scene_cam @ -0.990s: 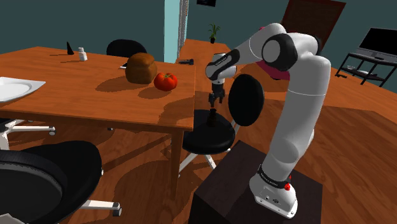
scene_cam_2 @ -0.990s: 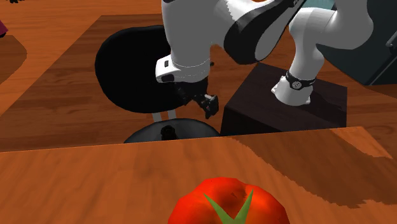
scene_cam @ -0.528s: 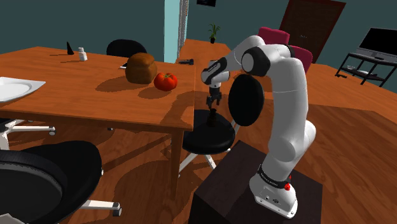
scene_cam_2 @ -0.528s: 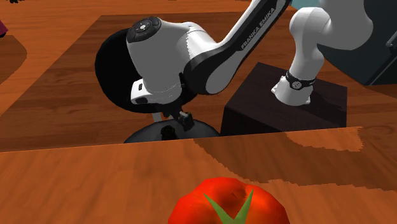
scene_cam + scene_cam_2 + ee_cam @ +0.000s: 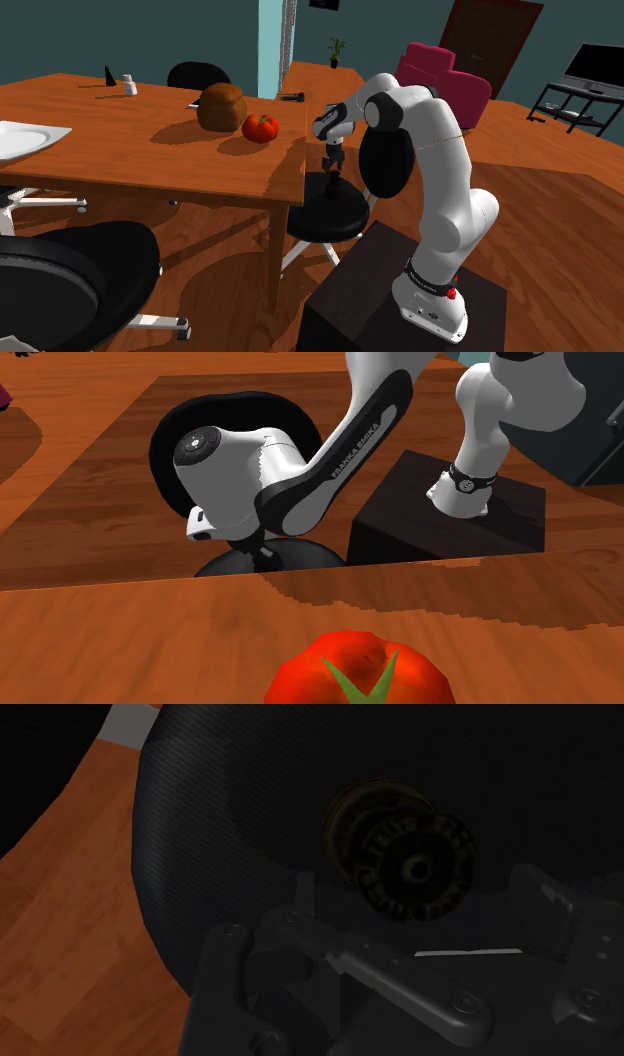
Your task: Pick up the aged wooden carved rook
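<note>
the small dark carved rook (image 5: 402,856) stands on the black round chair seat (image 5: 322,220) beside the brown wooden desk (image 5: 120,150); the jaws hang over it, apart, one each side, not touching, so they may close on it.

The table (image 5: 150,140) is looked down upon from beside and behind the stand (image 5: 400,300) in the shoulder view. The second exterior view is set low over the table, close behind the tomato (image 5: 350,672), faced back towards that stand (the opposite way). The chair seat (image 5: 220,794) and rook (image 5: 405,864) are seen closely from above at the wrist; the seat is shared by all three.
</note>
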Robot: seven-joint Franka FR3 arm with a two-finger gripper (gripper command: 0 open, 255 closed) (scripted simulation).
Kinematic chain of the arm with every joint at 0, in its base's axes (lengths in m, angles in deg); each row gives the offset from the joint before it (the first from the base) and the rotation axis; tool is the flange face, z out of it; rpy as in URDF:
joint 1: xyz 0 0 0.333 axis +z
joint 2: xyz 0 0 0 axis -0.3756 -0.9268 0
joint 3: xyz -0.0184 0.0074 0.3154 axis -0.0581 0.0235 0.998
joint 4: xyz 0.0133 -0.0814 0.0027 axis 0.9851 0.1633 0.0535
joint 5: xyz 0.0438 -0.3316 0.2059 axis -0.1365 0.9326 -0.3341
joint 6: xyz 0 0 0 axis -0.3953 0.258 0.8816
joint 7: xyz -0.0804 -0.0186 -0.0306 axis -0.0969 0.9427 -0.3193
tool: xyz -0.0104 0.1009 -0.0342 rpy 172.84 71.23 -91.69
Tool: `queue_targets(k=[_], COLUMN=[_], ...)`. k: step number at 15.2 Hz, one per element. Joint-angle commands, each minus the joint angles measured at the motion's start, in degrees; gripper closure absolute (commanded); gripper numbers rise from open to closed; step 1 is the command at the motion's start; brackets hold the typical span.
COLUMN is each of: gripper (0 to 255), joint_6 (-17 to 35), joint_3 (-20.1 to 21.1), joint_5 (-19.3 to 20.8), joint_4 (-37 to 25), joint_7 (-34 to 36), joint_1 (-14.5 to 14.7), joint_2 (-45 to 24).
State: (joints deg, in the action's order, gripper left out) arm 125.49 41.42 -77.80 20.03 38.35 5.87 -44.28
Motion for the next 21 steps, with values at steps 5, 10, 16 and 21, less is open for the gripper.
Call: queue_targets(k=[5,10,16,21], gripper=[0,255,255,255], joint_6=[2.21,2.16,1.75,-0.66], joint_3=[0.47,0.45,0.36,-0.12], joint_5=[-0.53,-0.51,-0.43,0.12], joint_4=[-0.30,-0.23,-0.24,-0.13], joint_7=[-0.10,-0.09,-0.09,-0.05], joint_1=[-0.42,-0.39,-0.34,0.03], joint_2=[-2.53,-2.41,-2.00,0.55])
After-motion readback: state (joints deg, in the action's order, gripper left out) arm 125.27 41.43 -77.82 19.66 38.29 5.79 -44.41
